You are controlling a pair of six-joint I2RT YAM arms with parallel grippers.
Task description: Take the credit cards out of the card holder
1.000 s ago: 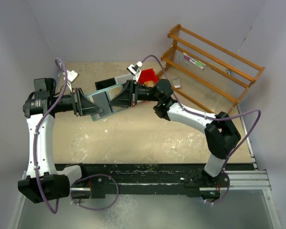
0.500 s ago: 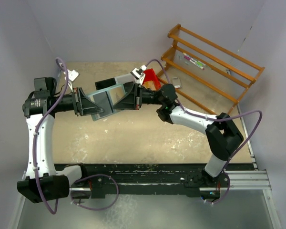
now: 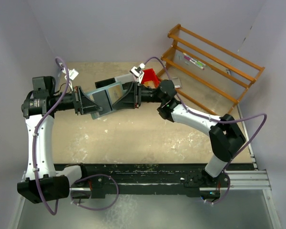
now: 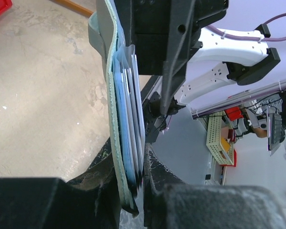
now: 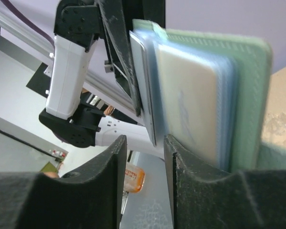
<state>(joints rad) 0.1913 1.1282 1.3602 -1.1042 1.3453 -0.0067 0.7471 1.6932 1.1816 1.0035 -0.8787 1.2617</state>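
The pale mint-green card holder point(image 3: 101, 99) hangs open in the air between my two arms. My left gripper point(image 3: 88, 102) is shut on its left edge. In the left wrist view the holder point(image 4: 113, 119) shows edge-on, and the left gripper point(image 4: 133, 187) pinches the cover and clear pages together. A pale card point(image 5: 190, 100) sits in a clear pocket against the mint cover point(image 5: 250, 95). My right gripper point(image 5: 144, 155) stands open at the holder's free edge. The corner of one thin page or card point(image 5: 147, 95) just reaches into its gap, and neither finger presses on it.
A red bin point(image 3: 150, 76) lies behind the right wrist, with a small silver device point(image 3: 177, 83) beside it. A wooden rack point(image 3: 214, 62) fills the back right corner. A dark bin point(image 3: 105, 83) sits behind the holder.
My right gripper was shut and has opened. Its wrist has shifted a little right and toward the back. The left gripper still holds the card holder in the same place.
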